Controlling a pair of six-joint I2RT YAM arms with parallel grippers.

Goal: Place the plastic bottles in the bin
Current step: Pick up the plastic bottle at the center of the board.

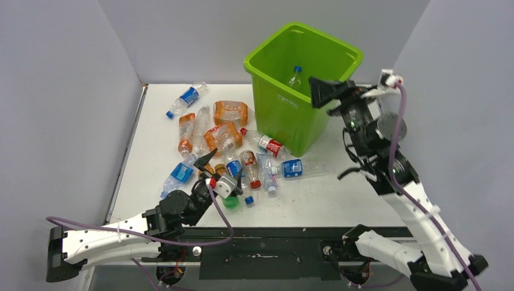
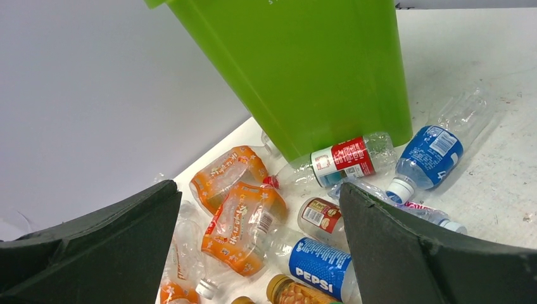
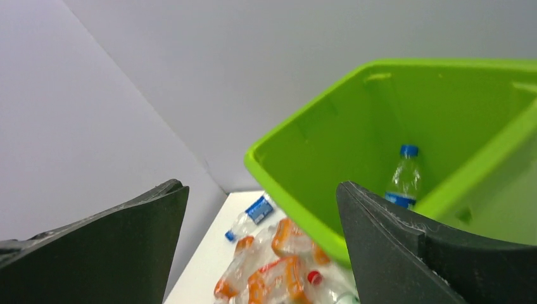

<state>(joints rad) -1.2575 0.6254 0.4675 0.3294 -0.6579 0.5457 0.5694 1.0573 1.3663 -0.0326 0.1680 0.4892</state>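
One bottle point(image 1: 295, 77) in the bin point(image 1: 285, 112); the pile point(image 1: 227, 151) lies by the table's point(image 1: 339, 200) left edge.
Both jaws gape empty; the bottles are probably light, springy and slick, so pinch at a neck or crease.

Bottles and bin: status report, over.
Left claw open, empty, over the bottle pile. Right claw open, empty, by the bin rim. One bottle in the bin, rest on table. Nothing blocking.

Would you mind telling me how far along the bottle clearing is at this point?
Barely started. Done: one blue-capped bottle stands inside the bin. In hand: nothing. The right gripper is open and empty beside the bin's rim, and the left gripper is open low over the pile of bottles. Left: that whole pile on the table.
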